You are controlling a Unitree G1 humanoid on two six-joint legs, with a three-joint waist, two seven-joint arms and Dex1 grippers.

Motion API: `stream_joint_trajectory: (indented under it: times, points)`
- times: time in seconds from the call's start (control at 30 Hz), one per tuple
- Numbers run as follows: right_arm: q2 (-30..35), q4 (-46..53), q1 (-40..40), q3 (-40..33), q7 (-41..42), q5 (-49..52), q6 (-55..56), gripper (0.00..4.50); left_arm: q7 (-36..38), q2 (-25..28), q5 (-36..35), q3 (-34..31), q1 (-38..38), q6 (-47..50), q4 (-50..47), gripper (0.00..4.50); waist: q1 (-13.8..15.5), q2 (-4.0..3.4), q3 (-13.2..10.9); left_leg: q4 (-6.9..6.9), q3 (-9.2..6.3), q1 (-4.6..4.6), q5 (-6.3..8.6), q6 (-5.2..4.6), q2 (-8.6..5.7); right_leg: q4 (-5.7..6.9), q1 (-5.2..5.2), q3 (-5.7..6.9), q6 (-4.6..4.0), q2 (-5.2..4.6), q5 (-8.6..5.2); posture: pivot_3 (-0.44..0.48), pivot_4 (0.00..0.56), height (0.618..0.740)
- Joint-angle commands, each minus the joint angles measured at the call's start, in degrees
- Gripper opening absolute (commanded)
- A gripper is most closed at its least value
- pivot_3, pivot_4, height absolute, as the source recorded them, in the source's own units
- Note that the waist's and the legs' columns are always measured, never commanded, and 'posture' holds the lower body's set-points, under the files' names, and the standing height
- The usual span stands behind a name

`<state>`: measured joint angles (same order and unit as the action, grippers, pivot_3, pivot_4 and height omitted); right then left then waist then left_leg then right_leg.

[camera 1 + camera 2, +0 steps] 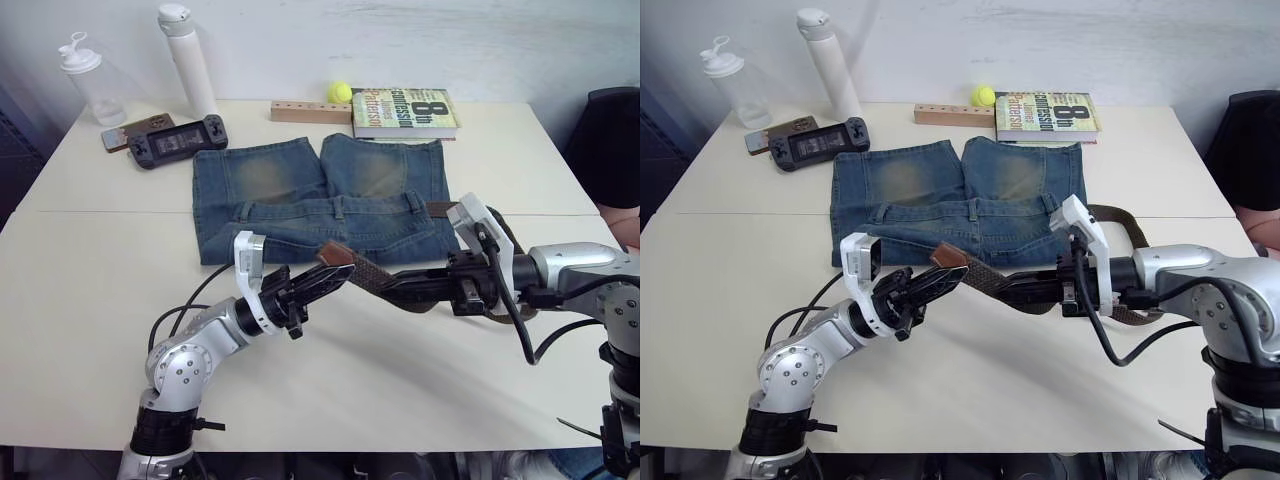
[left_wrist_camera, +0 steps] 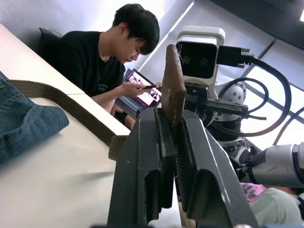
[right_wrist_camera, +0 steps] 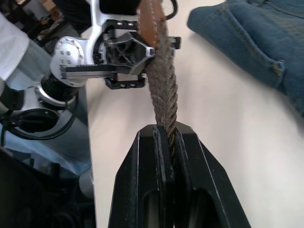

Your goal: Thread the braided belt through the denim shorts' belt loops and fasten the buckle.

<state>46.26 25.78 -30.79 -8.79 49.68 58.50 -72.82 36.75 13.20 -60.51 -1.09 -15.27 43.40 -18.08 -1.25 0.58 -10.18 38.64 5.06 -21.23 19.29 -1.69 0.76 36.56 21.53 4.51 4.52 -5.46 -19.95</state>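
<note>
While both arms hold the strap above the table: status follows.

Belt position: the braided belt (image 1: 372, 272) hangs in the air in front of the denim shorts (image 1: 320, 200), its far length trailing onto the table past the shorts' right edge.

Left gripper (image 1: 330, 279): fingers closed on the tan leather tip, which stands up between them in the left wrist view.

Right gripper (image 1: 1012, 288): fingers clamped flat on the woven section a short way behind the tip.

Shorts: lying flat, waistband toward the robot, legs toward the book (image 1: 404, 111); belt loops (image 1: 341, 208) stand across the waistband, none yet threaded as far as can be seen.

Buckle: not identifiable in these views.

Stage: early; tip prepared for the first loop, in my judgement.

Recommended handling: keep the short span between the grippers taut and flat, lower the tip level with the waistband, and enter a loop edge-on without lifting the denim.

Risk: a twisted strap would snag the loop.
</note>
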Motion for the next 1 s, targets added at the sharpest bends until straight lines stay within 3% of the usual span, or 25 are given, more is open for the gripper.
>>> stream_joint_trajectory:
  times: [0.03,0.1,0.2,0.33,0.43,0.57,0.67,0.8,1.0]
  points:
    - [-1.2,0.7,2.8,-6.1,-5.2,2.5,0.3,0.41,-2.2,-2.6,-4.4,-3.5,-3.2,-0.7,1.2,0.00,0.2,0.02,0.0,0.00,0.00,-0.01,0.00,0.00,0.00,-0.01,0.00,0.00,0.02,0.00,0.01,0.000,0.150,0.738]
    - [-3.0,-0.6,5.5,-12.3,-9.0,6.9,0.0,1.16,-4.8,-4.1,-5.1,-4.9,-5.1,-0.8,3.4,0.00,0.9,0.05,0.0,0.02,0.00,-0.02,0.00,-0.02,0.00,-0.05,-0.03,0.00,0.06,0.00,0.03,0.000,0.150,0.738]
    - [-5.9,-2.3,9.6,-21.4,-17.1,16.8,1.0,2.63,-7.3,-6.1,-4.0,-5.6,-7.5,-1.4,5.9,0.00,1.3,0.05,0.0,0.01,0.02,-0.05,0.01,-0.05,-0.01,-0.02,-0.04,0.00,0.11,0.02,0.06,0.000,0.150,0.738]
    - [-8.2,-2.2,17.3,-27.8,-29.4,33.9,6.9,4.46,-10.4,-9.3,-4.7,-5.6,-9.4,-0.7,6.9,0.00,1.5,0.07,0.0,-0.01,0.00,-0.15,0.02,-0.13,-0.04,-0.05,-0.04,0.02,0.16,0.03,0.09,0.000,0.150,0.738]
    - [-12.3,4.1,30.8,-27.8,-35.5,45.1,12.8,4.46,-13.4,-12.5,-3.0,-3.7,-11.4,-0.3,7.9,0.00,2.4,0.07,0.0,0.01,-0.03,-0.22,0.02,-0.17,-0.04,-0.12,-0.04,0.05,0.22,0.03,0.12,0.000,0.150,0.738]
    - [-17.8,12.2,41.6,-20.2,-37.6,46.3,17.8,4.46,-14.7,-14.5,-3.1,-2.6,-12.1,0.5,7.8,0.00,2.2,0.04,0.0,-0.12,0.03,-0.23,0.03,-0.18,-0.05,-0.17,-0.02,-0.04,0.26,0.08,0.13,0.000,0.150,0.738]
    - [-23.3,13.0,40.1,-12.3,-41.3,41.3,23.0,4.46,-15.0,-14.7,-4.7,-2.2,-11.8,2.3,6.4,0.00,0.9,0.09,0.0,-0.06,0.14,-0.12,-0.01,-0.23,-0.06,-0.24,-0.04,-0.22,0.41,0.08,0.22,0.000,0.150,0.738]
    - [-31.4,11.2,32.4,-5.1,-44.5,36.8,30.3,4.46,-15.0,-13.3,-4.0,-1.6,-10.5,3.8,4.9,0.00,0.4,0.05,0.0,-0.15,0.16,0.03,-0.09,-0.09,-0.06,-0.23,0.01,-0.34,0.40,0.09,0.22,0.000,0.150,0.738]
    - [-36.2,8.3,28.7,-1.8,-44.4,32.5,36.3,4.46,-16.2,-12.7,-4.0,-2.0,-8.8,3.1,3.0,0.00,1.4,0.04,0.0,-0.41,0.09,-0.06,-0.15,0.01,-0.06,-0.18,0.07,-0.26,0.32,0.15,0.18,0.000,0.150,0.738]
